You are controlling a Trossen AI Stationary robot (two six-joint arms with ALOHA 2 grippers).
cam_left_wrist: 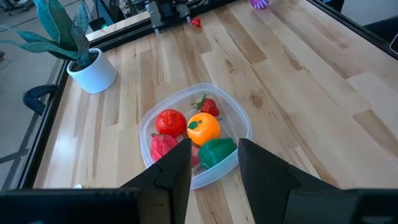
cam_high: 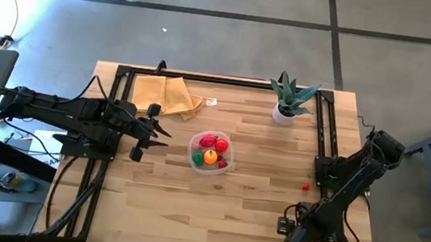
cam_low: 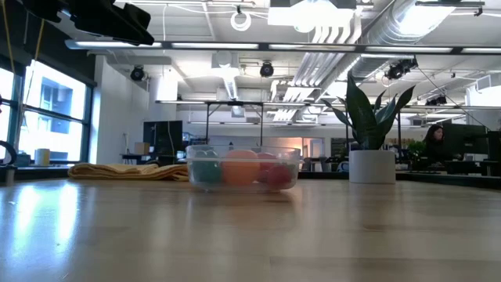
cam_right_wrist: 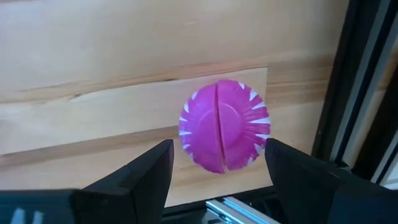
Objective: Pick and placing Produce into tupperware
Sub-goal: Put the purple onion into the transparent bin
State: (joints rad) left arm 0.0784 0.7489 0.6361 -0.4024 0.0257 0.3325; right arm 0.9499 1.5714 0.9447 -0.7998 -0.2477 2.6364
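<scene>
1. Sat mid-table (cam_high: 189,208): clear tupperware (cam_high: 211,152), holding red, orange and green produce (cam_left_wrist: 203,128).
2. Hovered just left of the tupperware: left gripper (cam_left_wrist: 213,163), jaws partly open, holding nothing.
3. Hung at the table's near right corner: right gripper (cam_right_wrist: 217,163), jaws wide, straddling a magenta produce piece (cam_right_wrist: 224,125) lying on the wood.
4. Lay near the right rail: a small red piece (cam_high: 306,186).

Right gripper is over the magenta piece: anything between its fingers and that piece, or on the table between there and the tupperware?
Nothing visible. The right gripper stands open around the magenta piece, with bare wood around it. Toward the tupperware only a small red piece lies, off to the side.
</scene>
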